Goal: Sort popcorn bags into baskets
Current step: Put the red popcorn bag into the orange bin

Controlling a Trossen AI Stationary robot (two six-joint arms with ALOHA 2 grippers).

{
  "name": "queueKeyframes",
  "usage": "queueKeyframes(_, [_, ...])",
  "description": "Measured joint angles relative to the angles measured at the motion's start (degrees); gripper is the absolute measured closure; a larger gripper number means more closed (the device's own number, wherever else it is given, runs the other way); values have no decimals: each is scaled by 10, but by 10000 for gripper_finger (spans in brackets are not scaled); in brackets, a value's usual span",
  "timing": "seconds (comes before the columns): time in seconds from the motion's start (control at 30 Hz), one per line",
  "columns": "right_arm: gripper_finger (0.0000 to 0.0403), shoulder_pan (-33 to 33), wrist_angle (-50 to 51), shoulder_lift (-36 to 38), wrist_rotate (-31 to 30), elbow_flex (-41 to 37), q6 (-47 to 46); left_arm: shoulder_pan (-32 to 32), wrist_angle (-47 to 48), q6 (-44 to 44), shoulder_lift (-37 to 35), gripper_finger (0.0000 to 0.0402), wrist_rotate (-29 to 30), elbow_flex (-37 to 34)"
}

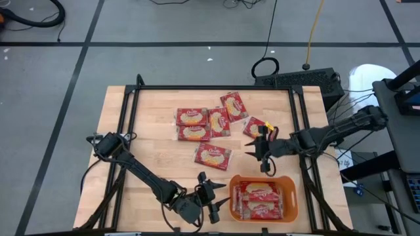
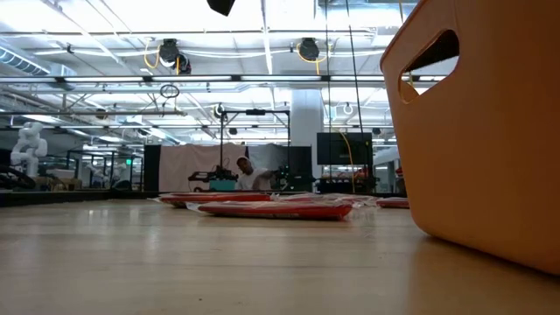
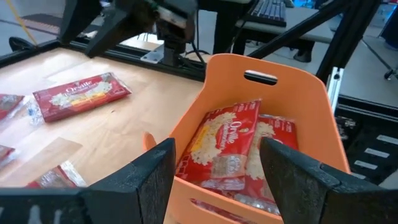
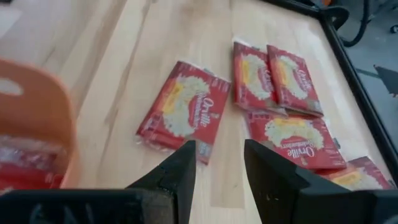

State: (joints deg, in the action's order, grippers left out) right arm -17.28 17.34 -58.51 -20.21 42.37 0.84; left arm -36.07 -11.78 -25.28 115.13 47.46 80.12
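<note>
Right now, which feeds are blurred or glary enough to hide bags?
Low view: the orange basket looms close and fills the right side, ceiling lights glare, and the bags show only as thin edge-on strips. Right wrist view: the basket's edge is soft, bags readable. Left wrist view: sharp on the basket's contents. High view: even light.

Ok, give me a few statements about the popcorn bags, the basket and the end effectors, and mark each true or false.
1. The orange basket already holds popcorn bags. True.
2. The left end effector grips a bag. False: its fingers are open and empty, beside the basket.
3. The loose bags still lie on the table. True.
4. The right end effector is inside the basket. False: it hangs over the table, above the basket's far side.
</note>
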Motion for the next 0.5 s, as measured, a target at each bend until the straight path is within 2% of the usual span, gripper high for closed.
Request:
queueKeyframes(0.1, [275, 18, -25, 5, 27, -26, -2, -2, 1, -3, 0, 163, 0, 0])
queueKeyframes(0.5, [275, 23, -25, 7, 25, -95, -59, 1, 16, 25, 0, 163, 0, 0])
